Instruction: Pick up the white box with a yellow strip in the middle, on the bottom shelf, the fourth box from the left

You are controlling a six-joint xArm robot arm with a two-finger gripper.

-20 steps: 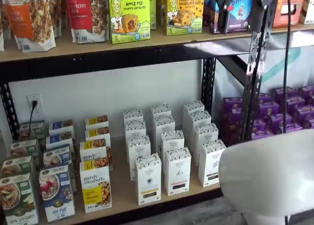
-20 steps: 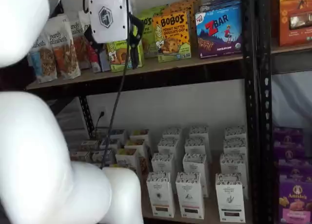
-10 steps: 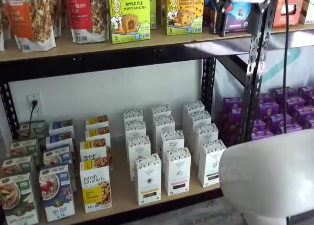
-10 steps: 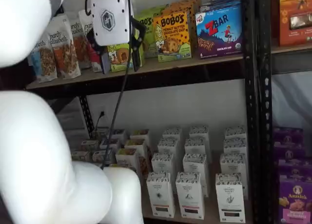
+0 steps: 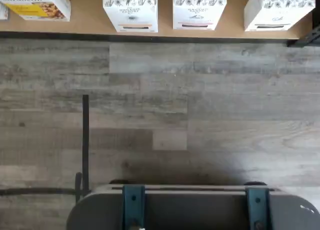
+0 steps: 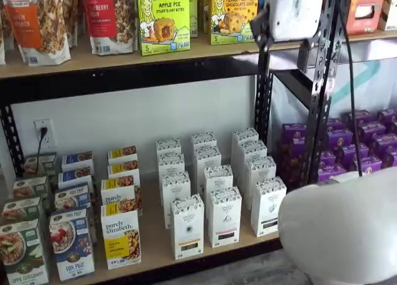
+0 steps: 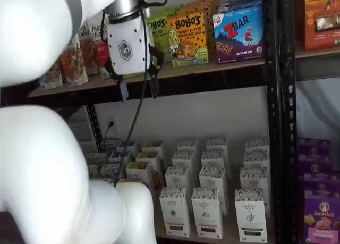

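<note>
The white box [image 6: 187, 226] with a yellow strip stands at the front of the bottom shelf [image 6: 155, 244], right of a "purely elizabeth" box [image 6: 121, 235]. It shows in both shelf views [image 7: 175, 212] and in the wrist view [image 5: 131, 9], beside a like carton with a reddish strip [image 5: 198, 8]. My gripper [image 7: 138, 90] hangs in front of the upper shelf's edge, high above the white box. Its two black fingers show a plain gap with nothing between them. Its white body [image 6: 293, 10] also shows in a shelf view.
White arm links fill the foreground [image 7: 37, 175] [image 6: 341, 229]. A black rack upright [image 6: 263, 105] stands right of the cartons, with purple boxes [image 6: 366, 136] beyond. Bobo's boxes [image 6: 162, 18] sit on the upper shelf. A dark mount with teal brackets [image 5: 190, 207] hangs over the grey plank floor [image 5: 200, 115].
The gripper has come down from the view's top edge to the level of the upper shelf's front edge. Its fingers now show fully. The boxes have not moved.
</note>
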